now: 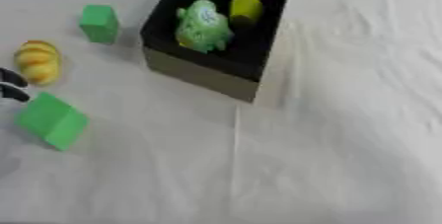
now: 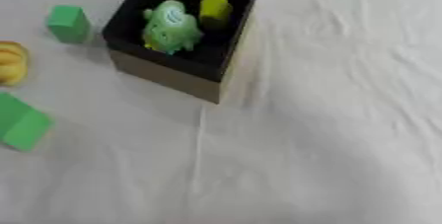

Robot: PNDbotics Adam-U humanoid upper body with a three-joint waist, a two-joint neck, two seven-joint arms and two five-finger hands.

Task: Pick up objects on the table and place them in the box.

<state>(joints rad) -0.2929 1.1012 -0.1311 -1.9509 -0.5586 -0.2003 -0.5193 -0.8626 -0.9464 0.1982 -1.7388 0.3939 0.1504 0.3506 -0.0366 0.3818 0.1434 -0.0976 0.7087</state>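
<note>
box first: a square black-lined cardboard box sits at the upper middle of the wrinkled white tablecloth, and inside it lie a light green toy animal with blue markings and, just beside it toward the far right corner, a small yellow rounded object. out on the cloth, left of the box, stands a small green cube. nearer the left edge lies a yellow and orange striped oval toy, and below it a larger green block, tilted. at the far left edge two dark fingertips of the left hand poke in between the striped toy and the larger block; whether that hand is open or closed, cannot tell. the right hand shows nowhere.
</note>
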